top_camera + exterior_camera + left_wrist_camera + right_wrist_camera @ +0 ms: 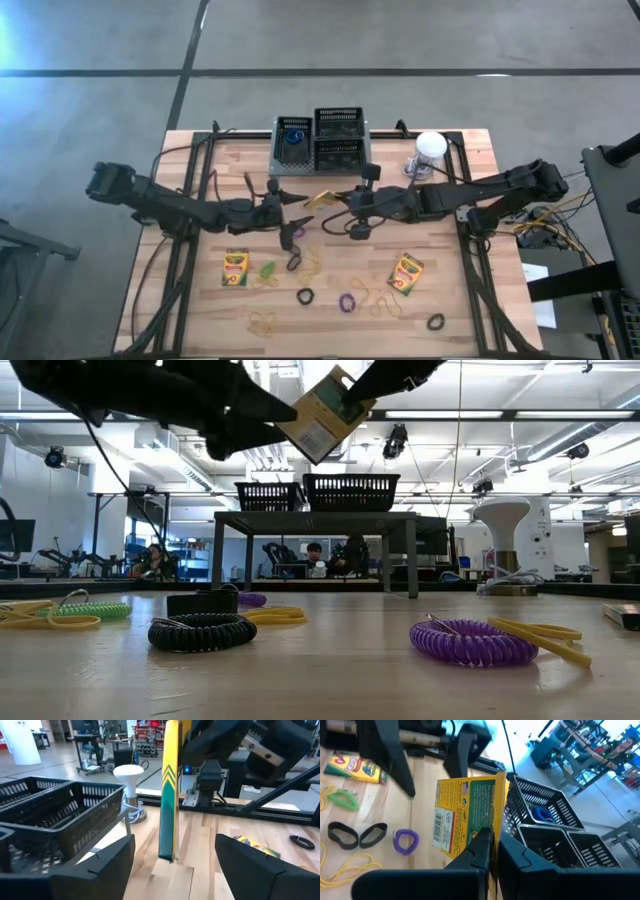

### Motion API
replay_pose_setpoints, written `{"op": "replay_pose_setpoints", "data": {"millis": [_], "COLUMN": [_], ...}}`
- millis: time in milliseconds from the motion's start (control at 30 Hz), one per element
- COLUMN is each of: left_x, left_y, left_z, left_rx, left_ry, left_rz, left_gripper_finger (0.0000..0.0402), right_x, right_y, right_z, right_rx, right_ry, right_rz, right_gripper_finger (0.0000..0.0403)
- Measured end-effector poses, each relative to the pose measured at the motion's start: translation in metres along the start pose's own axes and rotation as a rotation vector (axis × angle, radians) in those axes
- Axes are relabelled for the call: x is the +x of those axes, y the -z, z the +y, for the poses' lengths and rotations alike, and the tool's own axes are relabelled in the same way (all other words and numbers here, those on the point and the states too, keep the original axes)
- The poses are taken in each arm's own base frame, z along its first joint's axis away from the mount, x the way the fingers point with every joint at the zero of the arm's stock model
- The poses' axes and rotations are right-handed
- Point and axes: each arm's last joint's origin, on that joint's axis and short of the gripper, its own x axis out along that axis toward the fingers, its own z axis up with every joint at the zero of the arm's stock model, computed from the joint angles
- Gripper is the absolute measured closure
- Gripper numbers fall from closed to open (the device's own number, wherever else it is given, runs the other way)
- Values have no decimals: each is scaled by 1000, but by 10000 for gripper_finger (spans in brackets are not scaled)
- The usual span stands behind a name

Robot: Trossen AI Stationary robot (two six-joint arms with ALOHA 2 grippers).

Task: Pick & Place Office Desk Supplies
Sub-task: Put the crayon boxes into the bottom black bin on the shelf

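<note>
- High view: we see the right claw (335, 200) gripping a crayon box (320, 198) in the air near the counter's (470, 290) middle, just in front of the mesh rack (320, 142) at the far edge. The left claw (300, 218) faces it from the other side, just beside the box, both arms stretched inward. Two more crayon boxes (236, 269) lie toward the near edge among loop bands (347, 301).
- Low view: we see the held box tilted, hanging well above the counter, higher than the baskets' rims behind it.
- Left wrist view: the left claw's fingers (95, 867) stand spread and empty, the box edge-on and upright between them.
- Right wrist view: the right fingers (480, 847) pinch the box's lower edge; the baskets lie just beyond, so we judge a short carry toward the rack remains.
</note>
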Motion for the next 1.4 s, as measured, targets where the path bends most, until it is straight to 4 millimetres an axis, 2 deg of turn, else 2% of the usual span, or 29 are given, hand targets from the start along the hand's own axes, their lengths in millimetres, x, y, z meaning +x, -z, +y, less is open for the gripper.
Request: {"op": "replay_pose_setpoints", "data": {"millis": [100, 200, 533, 667, 767, 867, 1033, 1200, 1400], "left_x": [9, 17, 25, 25, 24, 24, 23, 22, 19], "left_y": [-4, -4, -4, -3, -2, -1, -4, 0, 7], "left_z": [-4, -8, -11, -12, -12, -13, -19, -28, -36], "left_rx": [-4, 17, 69, 78, 86, 130, 306, 615, 853], "left_ry": [1, 1, 4, 22, 26, 26, 14, -4, -11], "left_rz": [-12, -4, 33, 47, 54, 64, 77, 203, 267], "left_gripper_finger": [132, 162, 324, 371, 373, 371, 349, 361, 361], "right_x": [-1, -2, -7, -8, -11, -15, -28, -33, -24], "right_y": [0, 0, -2, -3, -2, -4, 0, 17, 47], "right_z": [2, 4, 12, 15, 17, 16, 15, 23, 36], "right_rx": [-11, -15, -31, -75, -89, -50, 89, 325, 563], "right_ry": [-8, -14, -38, -46, -60, -93, -159, -310, -317], "right_rz": [-3, -7, -20, -21, -19, 13, 149, 273, 346], "right_gripper_finger": [390, 390, 390, 387, 362, 319, 246, 199, 167]}}
